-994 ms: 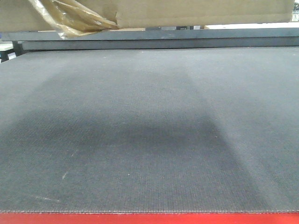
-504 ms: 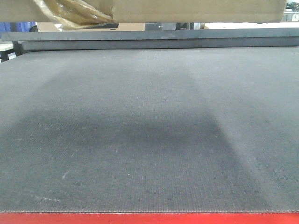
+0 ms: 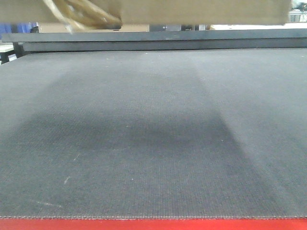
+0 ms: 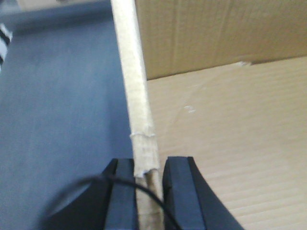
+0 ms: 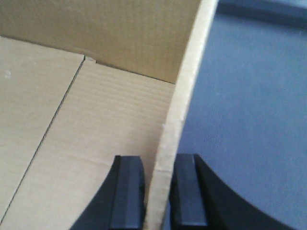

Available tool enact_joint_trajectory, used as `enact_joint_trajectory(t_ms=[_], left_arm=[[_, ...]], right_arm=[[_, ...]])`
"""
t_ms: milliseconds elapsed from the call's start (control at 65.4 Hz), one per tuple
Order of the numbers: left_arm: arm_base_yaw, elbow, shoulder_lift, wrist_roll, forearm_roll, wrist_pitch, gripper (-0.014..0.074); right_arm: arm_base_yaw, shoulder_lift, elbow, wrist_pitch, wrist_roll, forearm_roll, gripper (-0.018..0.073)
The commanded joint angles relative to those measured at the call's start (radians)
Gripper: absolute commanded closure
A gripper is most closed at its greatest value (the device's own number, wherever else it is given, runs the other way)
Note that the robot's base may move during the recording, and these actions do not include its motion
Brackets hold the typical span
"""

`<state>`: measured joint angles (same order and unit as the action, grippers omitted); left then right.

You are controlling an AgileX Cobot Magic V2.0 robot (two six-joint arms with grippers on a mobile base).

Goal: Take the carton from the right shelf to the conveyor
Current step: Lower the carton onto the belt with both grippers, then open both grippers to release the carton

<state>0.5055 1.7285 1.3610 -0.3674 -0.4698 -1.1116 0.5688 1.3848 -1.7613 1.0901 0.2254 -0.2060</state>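
Note:
The carton (image 3: 192, 12) is a brown cardboard box hanging above the conveyor (image 3: 153, 134); only its underside band shows along the top of the front view. Wrinkly yellowish tape (image 3: 81, 14) dangles from its left part. My left gripper (image 4: 146, 167) is shut on the carton's left side wall (image 4: 132, 86), with the box floor (image 4: 230, 134) to the right. My right gripper (image 5: 157, 165) is shut on the opposite wall (image 5: 189, 72). Dark belt lies outside both walls (image 5: 249, 110). The right shelf is out of view.
The belt's red front edge (image 3: 153, 224) runs along the bottom of the front view. A dark metal frame rail (image 3: 153, 40) crosses behind the belt's far end. Something blue (image 3: 24, 28) shows at the far left behind it.
In the front view the carton has drifted slightly up and to the left, so less of it shows. The dangling tape has swung and shifted.

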Motion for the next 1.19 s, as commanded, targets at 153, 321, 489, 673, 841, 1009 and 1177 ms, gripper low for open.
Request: enact_joint_trajectory(t_ms=[153, 321, 489, 673, 841, 1009, 1177], left_arm=[[-0.025, -0.039, 0.153, 0.007, 0.029, 0.038, 0.0615], [-0.025, -0.081, 0.237, 0.005, 0.044, 0.122, 0.0615], [-0.034, -0.081, 0.3, 0.005, 0.041, 0.171, 0.0571], [-0.054, -0.081, 0.329, 0.005, 0.048, 0.183, 0.0277], [-0.064, -0.078, 0.316, 0.005, 0.054, 0.181, -0.0026], [-0.064, -0.075, 0.233, 0.005, 0.06, 0.181, -0.0005], [-0.08, -0.08, 0.104, 0.051, 0.066, 0.174, 0.0027]], right_arm=[[-0.092, 0.122, 0.041, -0.032, -0.006, 0.009, 0.0618], [-0.132, 0.202, 0.093, -0.09, -0.006, 0.009, 0.0618], [-0.142, 0.259, 0.111, -0.134, -0.006, 0.008, 0.0589], [-0.142, 0.278, 0.111, -0.146, -0.006, 0.007, 0.0197], [-0.142, 0.268, 0.107, -0.125, -0.006, 0.003, -0.0009], [-0.142, 0.197, 0.106, -0.118, -0.006, 0.003, -0.0008], [-0.144, 0.082, 0.106, -0.102, -0.006, 0.003, 0.0131]])
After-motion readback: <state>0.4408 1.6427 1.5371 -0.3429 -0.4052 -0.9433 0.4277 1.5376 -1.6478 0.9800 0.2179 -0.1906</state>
